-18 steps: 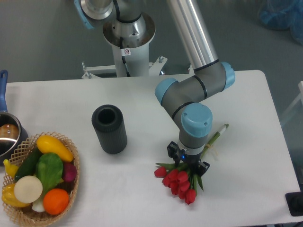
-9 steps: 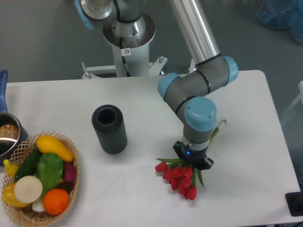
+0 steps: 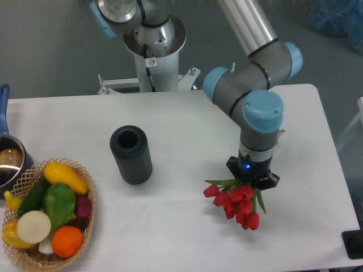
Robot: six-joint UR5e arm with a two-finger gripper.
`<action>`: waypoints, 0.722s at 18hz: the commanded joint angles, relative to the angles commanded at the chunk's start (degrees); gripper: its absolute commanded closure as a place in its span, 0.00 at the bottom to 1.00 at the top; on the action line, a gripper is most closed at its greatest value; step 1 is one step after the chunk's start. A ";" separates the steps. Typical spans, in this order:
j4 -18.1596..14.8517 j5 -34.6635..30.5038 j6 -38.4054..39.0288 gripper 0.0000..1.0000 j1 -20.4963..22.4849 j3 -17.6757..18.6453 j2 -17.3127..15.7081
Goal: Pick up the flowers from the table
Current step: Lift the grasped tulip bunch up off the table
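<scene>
Surface (image 3: 170, 119): one, white. Arm: one; gripper (image 3: 252, 180) jaws closed on the flower stems. Black cylinder (image 3: 131, 154): one. Basket (image 3: 85, 226): one, with produce. Flowers (image 3: 238, 203): one bunch, directly beneath the gripper, mid-right of the surface; lifted. Risk: thin stems slipping from a shallow pinch.

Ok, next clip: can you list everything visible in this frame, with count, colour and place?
flowers: one bunch, red tulips with green leaves, front right, under the gripper.
cylinder: one, black, open top, centre of the table.
basket: one, wicker, front left, full of coloured fruit and vegetables.
pot: one, dark with a blue handle, left edge.
table: one, white.
arm: one, grey and blue.
gripper: one, black, on the bunch; jaws closed.
</scene>
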State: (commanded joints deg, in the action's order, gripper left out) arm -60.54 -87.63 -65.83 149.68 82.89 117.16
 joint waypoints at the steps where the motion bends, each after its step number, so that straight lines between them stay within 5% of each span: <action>1: -1.85 0.00 0.00 0.93 0.35 -1.14 0.00; 5: -8.71 -0.26 -0.17 0.93 0.18 -6.94 0.96; 13: -12.85 -1.93 -6.33 0.92 0.00 -9.68 1.14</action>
State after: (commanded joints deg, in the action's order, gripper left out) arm -73.38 -89.56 -72.16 149.68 73.21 118.30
